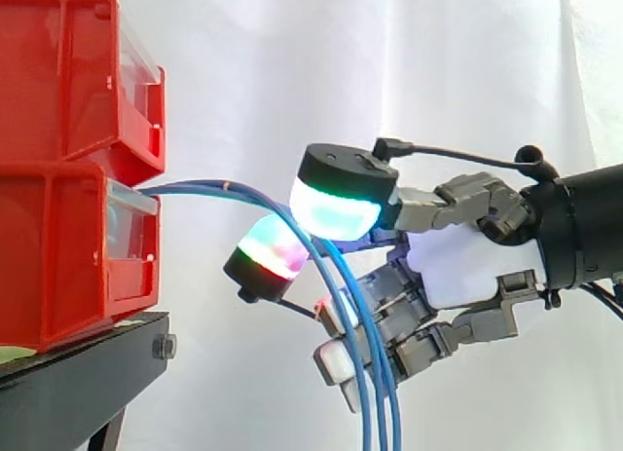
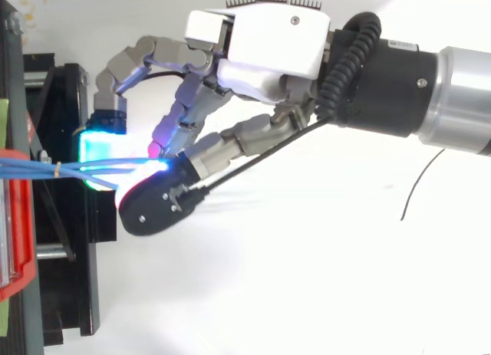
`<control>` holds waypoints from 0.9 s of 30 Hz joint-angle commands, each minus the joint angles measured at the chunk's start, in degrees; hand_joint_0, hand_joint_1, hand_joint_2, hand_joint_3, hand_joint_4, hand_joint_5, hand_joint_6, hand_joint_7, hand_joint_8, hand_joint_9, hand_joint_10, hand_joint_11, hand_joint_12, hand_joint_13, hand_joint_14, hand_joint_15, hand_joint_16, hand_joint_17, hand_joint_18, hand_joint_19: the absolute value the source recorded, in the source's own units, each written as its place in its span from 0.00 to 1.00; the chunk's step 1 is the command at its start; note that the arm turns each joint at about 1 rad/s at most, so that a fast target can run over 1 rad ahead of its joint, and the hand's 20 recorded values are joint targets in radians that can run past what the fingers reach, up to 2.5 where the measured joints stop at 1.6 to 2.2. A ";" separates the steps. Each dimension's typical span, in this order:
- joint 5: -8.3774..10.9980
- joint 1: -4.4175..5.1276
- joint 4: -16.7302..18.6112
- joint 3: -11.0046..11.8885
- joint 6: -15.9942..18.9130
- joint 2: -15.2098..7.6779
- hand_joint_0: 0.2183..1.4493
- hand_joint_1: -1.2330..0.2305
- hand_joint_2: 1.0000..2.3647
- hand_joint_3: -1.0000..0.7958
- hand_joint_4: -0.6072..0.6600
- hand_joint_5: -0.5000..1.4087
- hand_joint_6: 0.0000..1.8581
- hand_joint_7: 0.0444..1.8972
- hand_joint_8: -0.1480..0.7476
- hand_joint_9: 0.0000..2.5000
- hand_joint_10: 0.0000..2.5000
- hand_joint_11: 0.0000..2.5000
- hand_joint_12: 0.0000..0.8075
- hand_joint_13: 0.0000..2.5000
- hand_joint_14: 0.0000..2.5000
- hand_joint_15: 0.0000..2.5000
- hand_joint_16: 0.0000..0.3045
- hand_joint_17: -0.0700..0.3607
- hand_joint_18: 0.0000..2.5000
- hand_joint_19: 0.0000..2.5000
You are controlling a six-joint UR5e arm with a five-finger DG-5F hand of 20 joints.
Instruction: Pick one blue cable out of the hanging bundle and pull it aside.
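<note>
Facing a white curtain (image 1: pixel 292 71) hanging across the whole back. Reaching in level from the right edge with the arm (image 1: pixel 594 227). Finding two red bins (image 1: pixel 58 130) stacked at the left on a black stand (image 1: pixel 68 393), with open fronts ending just short of the stand's right edge.

Holding the hand (image 1: pixel 458 266) out beyond that edge, near the bin fronts but not touching them. Leaving bare curtain above and below the hand, and a narrow gap toward the bins. Seen from above, leaving wide open white ground on the near side of the hand and arm.

Tracing the blue cables (image 1: pixel 195 188) out of the lower bin's front at its top edge, arching rightward past the stand's right edge and dropping free toward the bottom.

Clenching the fingers round those cables: pressing a cyan-green pad (image 1: pixel 336 209) on top of the arch, tucking a second, many-coloured pad (image 1: pixel 271 251) underneath nearer the bins, and curling shorter fingers behind the hanging strands. Being unable to tell how many strands are caught.

Noticing a small yellowish tie (image 2: pixel 54 169) binding the strands close to the bin.
</note>
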 commanded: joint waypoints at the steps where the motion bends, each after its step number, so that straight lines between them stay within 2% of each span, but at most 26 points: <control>1: 0.00 -0.03 -0.17 0.06 0.01 -0.04 0.22 0.37 0.00 0.28 0.41 0.20 0.51 0.42 0.47 0.50 0.01 0.25 0.40 0.41 0.01 0.27 0.13 0.37 0.33 0.22; 3: 0.00 -0.03 -0.17 0.06 0.10 0.05 0.24 0.41 0.00 0.28 0.42 0.20 0.50 0.45 0.47 0.50 0.01 0.26 0.40 0.42 0.01 0.27 0.13 0.37 0.33 0.24; 7: 0.00 -0.03 -0.17 0.06 0.10 0.05 0.28 0.41 0.00 0.32 0.44 0.19 0.50 0.47 0.46 0.50 0.01 0.27 0.39 0.41 0.01 0.28 0.13 0.37 0.33 0.26; 11: 0.00 -0.03 -0.17 0.06 0.19 -0.04 0.29 0.34 0.01 0.44 0.45 0.19 0.50 0.45 0.49 0.51 0.01 0.27 0.43 0.43 0.01 0.28 0.15 0.40 0.35 0.25; 14: 0.00 -0.03 -0.35 -0.03 0.19 0.05 0.31 0.30 0.01 0.45 0.47 0.19 0.50 0.47 0.47 0.49 0.01 0.29 0.40 0.41 0.01 0.28 0.14 0.38 0.34 0.26; 16: 0.00 -0.03 -0.52 -0.03 0.28 0.05 0.34 0.27 0.01 0.44 0.45 0.19 0.50 0.48 0.47 0.49 0.01 0.29 0.40 0.41 0.01 0.28 0.13 0.37 0.34 0.26; 18: 0.00 -0.03 -1.14 -0.03 0.36 0.05 0.41 0.24 0.01 0.37 0.42 0.18 0.50 0.52 0.48 0.48 0.01 0.29 0.39 0.41 0.01 0.28 0.13 0.37 0.35 0.25; 19: -0.09 -0.03 -1.67 0.06 0.45 0.14 0.41 0.24 0.01 0.36 0.41 0.18 0.50 0.52 0.48 0.48 0.01 0.29 0.39 0.41 0.01 0.28 0.13 0.37 0.35 0.25; 21: -0.18 -0.03 -2.28 0.06 0.45 0.22 0.45 0.25 0.00 0.29 0.35 0.18 0.51 0.52 0.49 0.48 0.01 0.29 0.38 0.41 0.01 0.28 0.12 0.36 0.36 0.25; 25: -0.18 -0.20 -3.95 0.06 0.45 0.84 0.47 0.26 0.00 0.28 0.24 0.18 0.52 0.52 0.47 0.49 0.01 0.29 0.37 0.41 0.01 0.28 0.12 0.35 0.36 0.25; 27: -0.18 -0.29 -4.74 0.06 0.45 1.37 0.48 0.26 0.00 0.28 0.22 0.18 0.53 0.62 0.46 0.52 0.01 0.30 0.37 0.42 0.01 0.28 0.11 0.34 0.37 0.25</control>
